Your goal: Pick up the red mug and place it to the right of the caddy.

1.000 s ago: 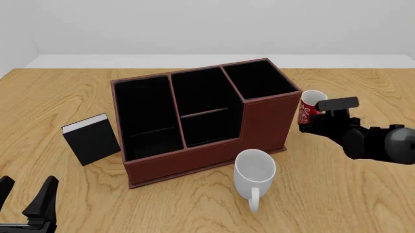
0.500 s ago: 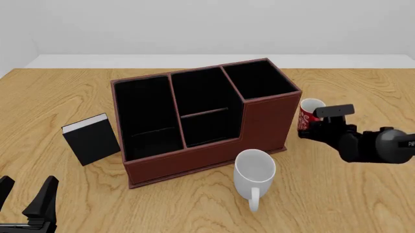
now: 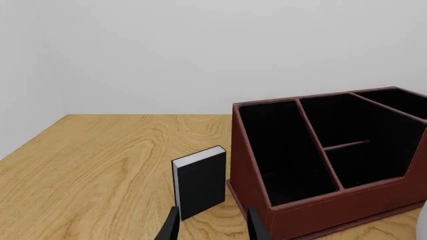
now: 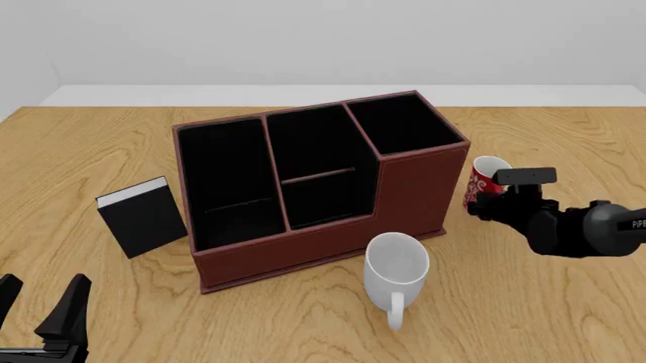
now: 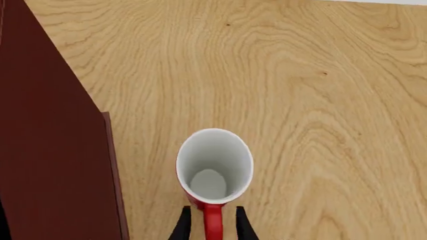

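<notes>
The red mug [image 4: 486,181] with white swirls stands just right of the caddy's tall end, close to its wall. In the right wrist view I look down into the mug's white inside [image 5: 214,167]. My right gripper [image 4: 501,201] [image 5: 212,225] is shut on its red handle, one finger on each side. The caddy [image 4: 302,242] is a big reddish-brown box with three black compartments at mid-table; its side wall shows in the right wrist view [image 5: 53,150], and it also fills the right part of the left wrist view [image 3: 313,210]. My left gripper [image 4: 41,318] [image 3: 212,227] is open and empty at the near left.
A plain white mug [image 4: 395,268] lies in front of the caddy with its handle toward me. A small black book [image 4: 141,218] with a white edge stands left of the caddy and shows in the left wrist view [image 3: 200,182]. Bare wood lies right of the red mug.
My right gripper has lowered the red mug and brought it slightly nearer, still right of the caddy. The left arm has not moved.
</notes>
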Robot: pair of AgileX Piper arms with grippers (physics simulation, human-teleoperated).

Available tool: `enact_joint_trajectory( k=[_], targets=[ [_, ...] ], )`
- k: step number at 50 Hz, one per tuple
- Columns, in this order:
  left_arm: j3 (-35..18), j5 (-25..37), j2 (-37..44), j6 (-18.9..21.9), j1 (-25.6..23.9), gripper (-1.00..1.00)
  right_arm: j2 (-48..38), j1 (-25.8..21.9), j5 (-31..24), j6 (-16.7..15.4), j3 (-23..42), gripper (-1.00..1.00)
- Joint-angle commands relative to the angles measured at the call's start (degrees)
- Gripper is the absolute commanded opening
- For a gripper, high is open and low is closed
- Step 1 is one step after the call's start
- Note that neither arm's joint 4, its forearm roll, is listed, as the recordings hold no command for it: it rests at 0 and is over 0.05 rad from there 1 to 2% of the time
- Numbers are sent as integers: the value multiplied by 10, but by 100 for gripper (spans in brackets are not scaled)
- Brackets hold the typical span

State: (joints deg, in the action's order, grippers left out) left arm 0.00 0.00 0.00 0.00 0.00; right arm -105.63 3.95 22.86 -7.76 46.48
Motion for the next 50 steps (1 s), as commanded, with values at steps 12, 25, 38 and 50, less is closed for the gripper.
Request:
enact_joint_trajectory(
  k=[12, 25, 38, 50],
  targets=[
    [0, 0, 0, 0, 0, 100, -16, 10, -1, -1, -4, 100],
    [0, 0, 0, 0, 0, 100, 26, 9, 8, 9, -46, 100],
    [0, 0, 0, 0, 0, 100, 92, 10, -4, 9, -90, 100],
    [0, 0, 0, 0, 0, 100, 174, 9, -24, 5, -132, 100]
  ],
)
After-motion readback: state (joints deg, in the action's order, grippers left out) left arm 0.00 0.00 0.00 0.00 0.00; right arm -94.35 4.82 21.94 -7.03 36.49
